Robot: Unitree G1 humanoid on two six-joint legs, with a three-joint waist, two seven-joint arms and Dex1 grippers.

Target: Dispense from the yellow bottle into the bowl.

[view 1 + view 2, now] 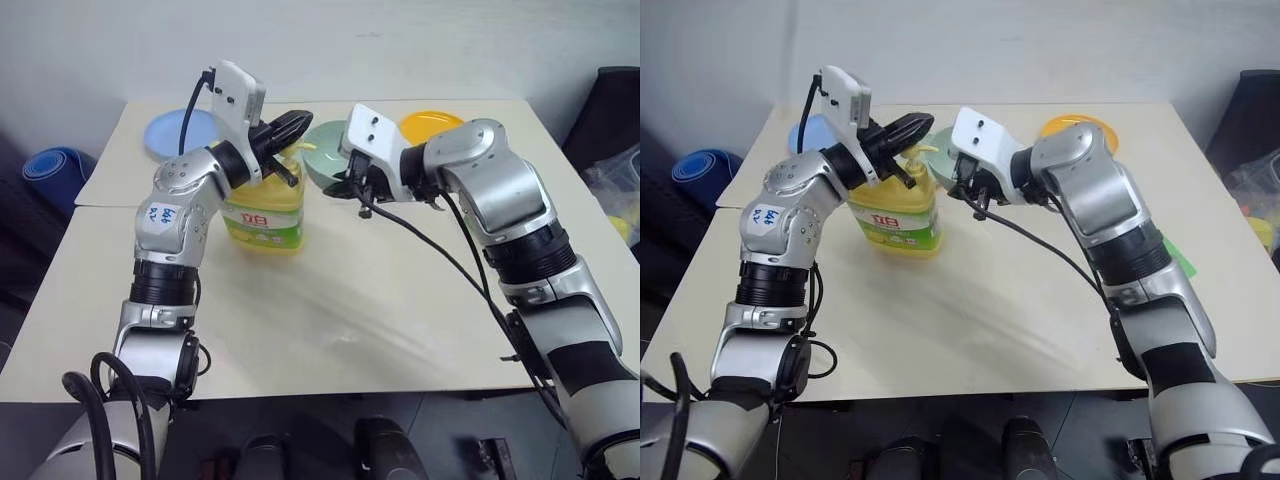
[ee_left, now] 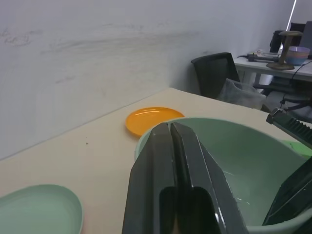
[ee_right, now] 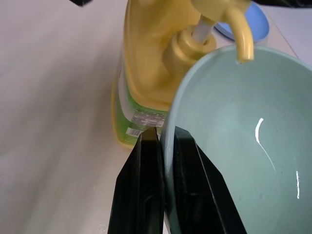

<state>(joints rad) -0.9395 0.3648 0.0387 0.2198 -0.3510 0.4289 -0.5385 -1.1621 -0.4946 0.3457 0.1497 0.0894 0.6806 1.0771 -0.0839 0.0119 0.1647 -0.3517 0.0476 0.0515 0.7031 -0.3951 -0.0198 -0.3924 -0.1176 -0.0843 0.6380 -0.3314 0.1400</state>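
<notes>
Entry: yellow bottle (image 3: 146,73), upright on the table (image 1: 330,310), directly beneath my left gripper (image 1: 283,127), whose fingers are pressed together above the pump top (image 3: 214,7).

Entry: bowl (image 3: 243,136), rim pinched between my right gripper's (image 3: 163,141) fingers and held just beside the bottle, the spout's (image 3: 242,36) tip over the near edge.

Risks: a slanted push might tip the bottle; the spout barely clears the rim, so liquid could miss; the thin rim hold might slip.

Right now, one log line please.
left gripper: shut, over pump | right gripper: shut on bowl rim | spout of bottle over bowl
</notes>
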